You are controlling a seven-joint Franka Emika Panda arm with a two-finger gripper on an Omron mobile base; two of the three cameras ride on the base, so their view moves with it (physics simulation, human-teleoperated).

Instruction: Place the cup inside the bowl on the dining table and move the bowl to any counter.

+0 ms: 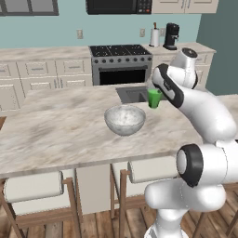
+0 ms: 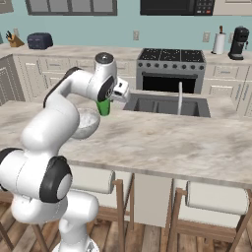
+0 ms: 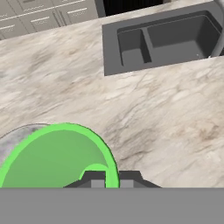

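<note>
I hold the green cup by its rim, fingers pinching the wall at 3 o'clock; light, rigid, slippery. Bowl nearby.

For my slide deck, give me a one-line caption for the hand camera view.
Gripper pinching the green cup's rim above the marbled table, sink beyond.

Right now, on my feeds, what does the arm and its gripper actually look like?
The arm is made of glossy white rounded links with dark grey to black bands at the joints, and a round grey cap tops the wrist. No cables or markings show. The gripper ends in two small dark grey finger tips with blocky, squared ends.
</note>
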